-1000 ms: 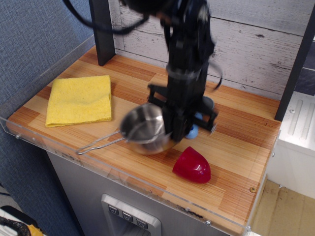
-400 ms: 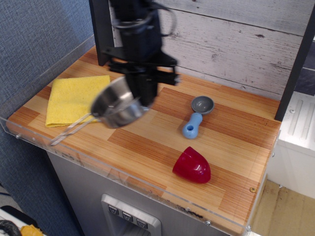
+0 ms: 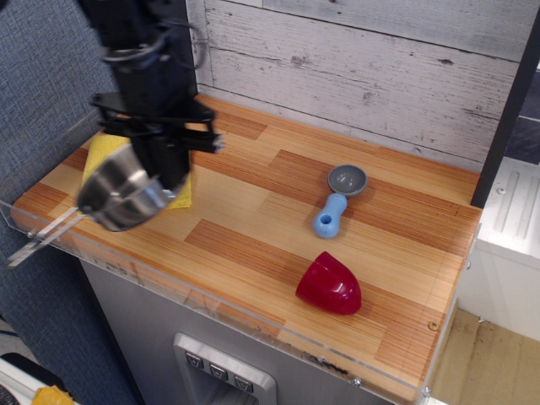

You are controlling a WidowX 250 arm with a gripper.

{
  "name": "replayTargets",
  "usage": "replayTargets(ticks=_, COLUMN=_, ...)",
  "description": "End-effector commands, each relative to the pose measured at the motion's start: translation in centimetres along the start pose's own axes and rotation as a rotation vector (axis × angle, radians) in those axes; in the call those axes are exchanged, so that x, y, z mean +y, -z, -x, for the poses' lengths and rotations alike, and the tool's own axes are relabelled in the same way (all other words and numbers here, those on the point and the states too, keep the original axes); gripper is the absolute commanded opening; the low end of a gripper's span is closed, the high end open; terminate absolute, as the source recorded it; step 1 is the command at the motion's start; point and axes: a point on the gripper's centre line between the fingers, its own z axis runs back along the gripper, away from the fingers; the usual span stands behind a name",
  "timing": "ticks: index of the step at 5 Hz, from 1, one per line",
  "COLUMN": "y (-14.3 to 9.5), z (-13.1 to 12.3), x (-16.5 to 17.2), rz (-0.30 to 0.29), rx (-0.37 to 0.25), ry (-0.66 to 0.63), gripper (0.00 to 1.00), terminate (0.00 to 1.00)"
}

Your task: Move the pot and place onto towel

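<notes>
No readable text, labels or numbers anywhere.

The arm (image 3: pixel 139 34) is pretty much all matte black, chunky and boxy, blurred in this shot. A flat black crossbar (image 3: pixel 156 126) sticks out sideways low on the wrist. There's a thin dark cable (image 3: pixel 196 42) looping off its right side. Can't make out screws or markings.

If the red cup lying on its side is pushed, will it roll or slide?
The red cup lies on its side on the wooden counter, so a push would probably roll it. Its rounded, tapering shape suggests a curved path rather than a straight one. The glossy surface looks like smooth plastic, so it is likely light and somewhat slippery.
</notes>
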Motion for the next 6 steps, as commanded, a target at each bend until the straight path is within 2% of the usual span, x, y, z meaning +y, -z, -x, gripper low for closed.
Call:
replayTargets(ticks=1, y=-3.1, z=-1.0, x=4.0, rz=-0.140, rx=-0.109, ry=-0.024, gripper=0.00, terminate=0.00)
replayTargets(ticks=2, y=-3.4, z=-1.9, x=5.5, rz=-0.153, rx=-0.135, ry=-0.039, gripper=0.00, terminate=0.00)
replayTargets(ticks=3, y=-2.9, z=-3.2, x=6.7, rz=-0.151, rx=-0.129, ry=-0.045, gripper=0.00, terminate=0.00)
replayTargets(ticks=6, y=0.7, z=-4.6, x=6.0, rz=-0.139, rx=-0.055, ry=-0.018, gripper=0.00, terminate=0.00)
